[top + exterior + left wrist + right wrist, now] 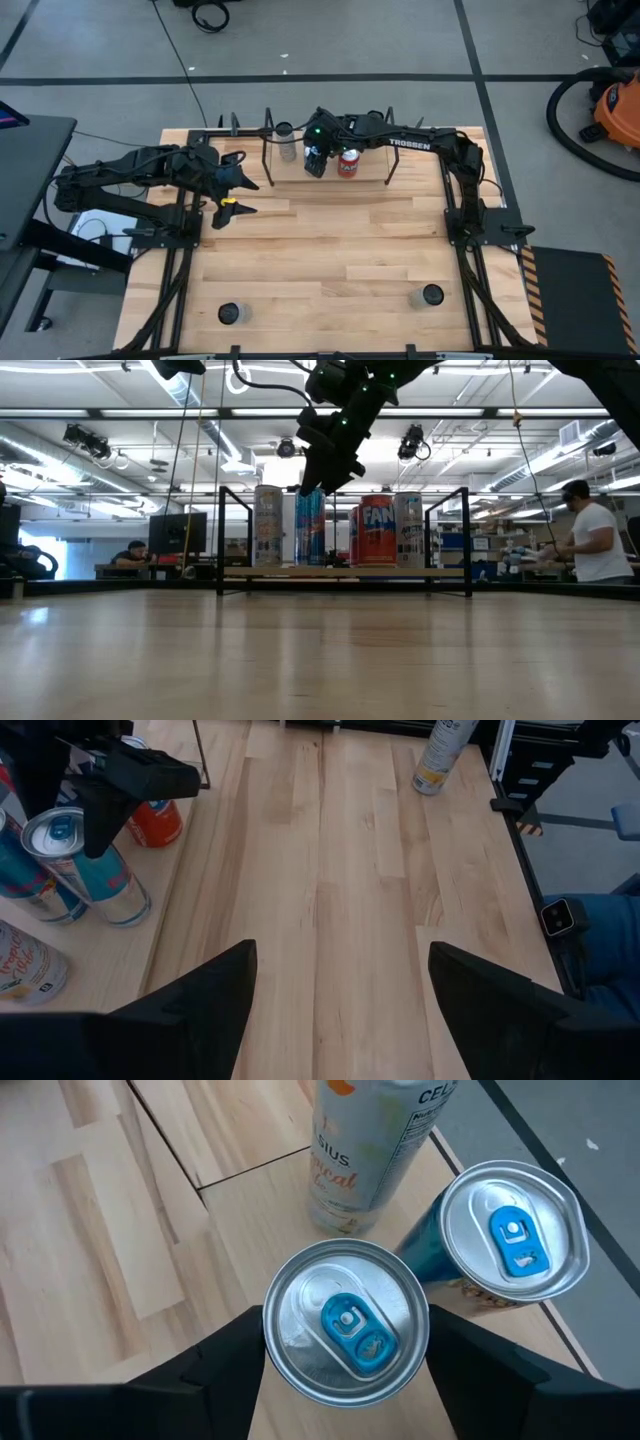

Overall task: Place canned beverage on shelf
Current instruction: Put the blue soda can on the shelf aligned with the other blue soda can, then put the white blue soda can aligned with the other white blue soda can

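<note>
The shelf (372, 178) stands at the table's far middle, a light-wood board (340, 571) between black rod uprights. Several cans stand on it. Among them is a slim blue-and-silver canned beverage (345, 1325) with a blue tab, also seen from table height (310, 530). My right gripper (345, 1342) reaches in from the table's right (316, 160) and is shut on this can. Beside it stand a pale tall can (370, 1150), a second blue can (510, 1230) and a red can (377, 530). My left gripper (342, 955) hangs open and empty over the table's left part (240, 190). My right gripper pinches the canned beverage's upper wall just under the rim (272, 1348), one dark finger (220, 1380) on each opposite side. The fingers slant down from above and from the table's right. The can stands upright with its base (310, 564) on the shelf board.
Two more cans stand on the table near its front edge, one left (229, 313) and one right (431, 295). Bare wood lies between them and the shelf. People show in the room beyond the table (590, 530).
</note>
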Tool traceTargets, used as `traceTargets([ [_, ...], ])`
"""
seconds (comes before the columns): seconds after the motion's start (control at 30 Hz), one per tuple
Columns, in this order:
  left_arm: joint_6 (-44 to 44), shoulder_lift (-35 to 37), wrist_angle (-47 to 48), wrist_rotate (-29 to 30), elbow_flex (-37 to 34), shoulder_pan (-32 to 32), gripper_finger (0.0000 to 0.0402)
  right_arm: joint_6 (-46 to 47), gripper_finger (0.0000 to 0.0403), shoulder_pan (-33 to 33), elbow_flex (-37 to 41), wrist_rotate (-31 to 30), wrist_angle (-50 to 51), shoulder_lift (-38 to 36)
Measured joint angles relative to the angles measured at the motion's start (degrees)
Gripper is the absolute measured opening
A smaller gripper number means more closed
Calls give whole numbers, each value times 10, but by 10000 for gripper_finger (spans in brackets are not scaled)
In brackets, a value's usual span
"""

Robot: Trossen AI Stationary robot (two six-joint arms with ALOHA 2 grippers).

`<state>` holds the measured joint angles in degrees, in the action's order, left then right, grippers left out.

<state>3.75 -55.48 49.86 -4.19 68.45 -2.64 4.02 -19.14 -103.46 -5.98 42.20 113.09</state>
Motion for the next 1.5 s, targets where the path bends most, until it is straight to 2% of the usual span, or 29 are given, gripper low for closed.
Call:
traceTargets([
  [0.37, 0, 0, 0, 0, 0, 0, 298, -13, 312, 0, 2, 0, 2, 4],
  [0.6, 0, 0, 0, 0, 0, 0, 298, -27, 323, 0, -17, 9, 15, -10],
  [1.07, 0, 0, 0, 0, 0, 0, 298, -29, 323, 24, -137, 175, 125, -27],
  [1.27, 0, 0, -1, 0, 0, 0, 298, -41, 323, 53, -145, 262, 117, -27],
  [1.43, 0, 0, -1, 0, 0, 0, 298, -73, 323, 83, -145, 301, 113, -27],
  [1.5, 0, 0, -1, 0, 0, 0, 298, -75, 323, 98, -145, 297, 94, -27],
])
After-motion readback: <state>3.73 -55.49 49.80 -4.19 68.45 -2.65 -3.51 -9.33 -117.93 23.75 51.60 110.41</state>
